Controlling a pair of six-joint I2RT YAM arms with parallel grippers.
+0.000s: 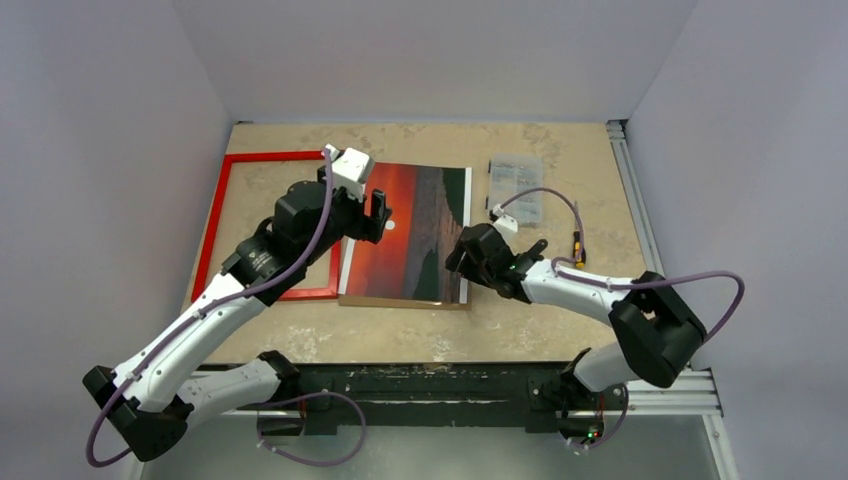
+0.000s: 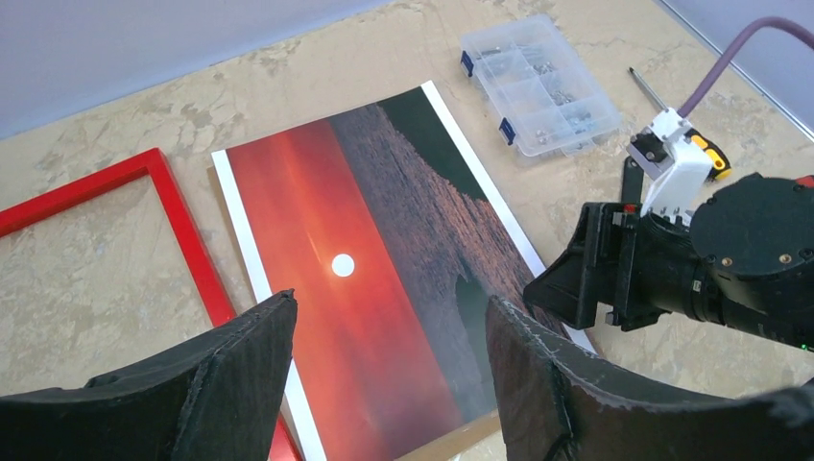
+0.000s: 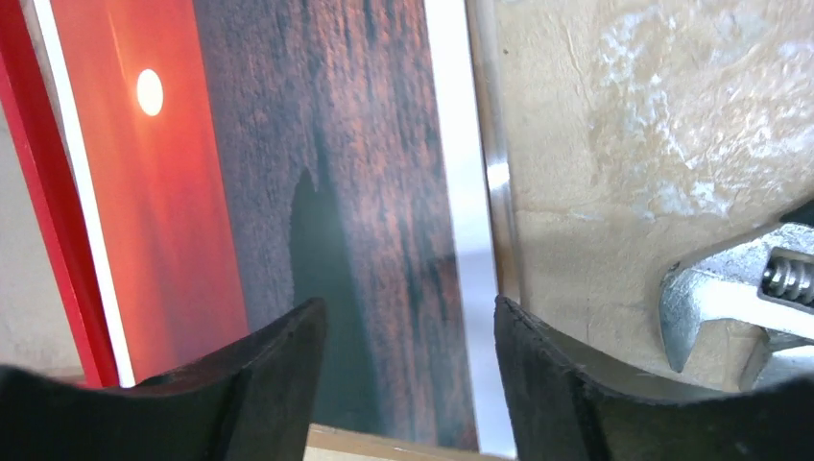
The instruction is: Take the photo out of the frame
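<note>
Presently, left claw (image 2: 389, 312): jaws wide, empty, over the photo's (image 1: 420, 235) red sky near the sun.
Right claw (image 3: 408, 322): jaws parted, gripping nothing, above the photo's dark right side by its near edge; contact unclear.
Photo: flat, face up on the table (image 1: 400, 335), outside the frame.
Frame (image 1: 222, 205): just left of the photo, table showing through it.
Wrench (image 3: 720, 298): right of the photo, apart.

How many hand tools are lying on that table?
2. A screwdriver lies beside the clear parts box; a silver wrench lies on the table right of the photo, near the right gripper. The arms may hide others.
</note>
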